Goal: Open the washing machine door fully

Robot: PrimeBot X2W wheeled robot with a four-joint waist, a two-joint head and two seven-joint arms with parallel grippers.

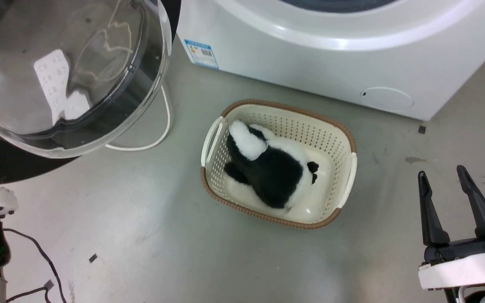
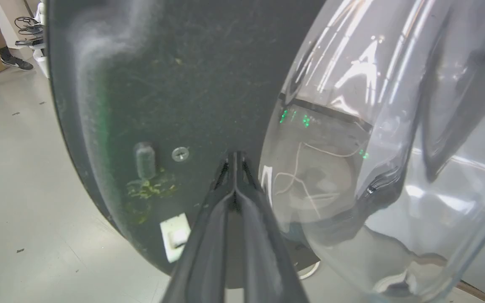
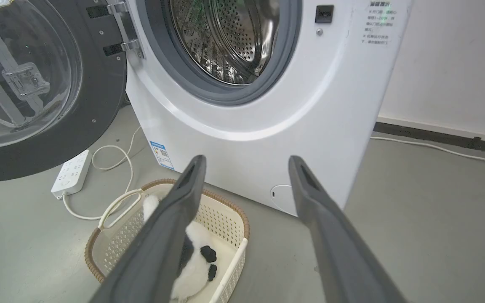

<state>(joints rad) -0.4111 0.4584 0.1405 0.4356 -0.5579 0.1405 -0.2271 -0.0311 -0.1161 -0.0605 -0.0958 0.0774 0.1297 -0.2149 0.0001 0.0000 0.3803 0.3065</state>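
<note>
Pushing on the washing machine door (image 2: 162,84) with the left gripper (image 2: 235,158), fingers pinched together with no gap and nothing between them, tips touching the door's dusty black inner face just beside the bulging glass bowl (image 2: 373,147). Likely closing them to make one stiff prod rather than a grasp. Standing swung out on its hinge (image 3: 126,25) to the left of the white washing machine (image 3: 267,126), well clear of the steel drum (image 3: 230,38), inner side turned toward the room. Judging the swing as nearly spent, though not possible to tell whether any travel is left. Holding the right gripper (image 1: 440,170) spread wide and empty above bare floor, to the right of the cream laundry basket (image 1: 347,139) carrying a panda plush toy (image 1: 272,172), probably parking it there to stay out of the door's arc. Lying on the floor below the door, a white power strip (image 3: 70,174) and its cord, worth minding if pushing lower.
</note>
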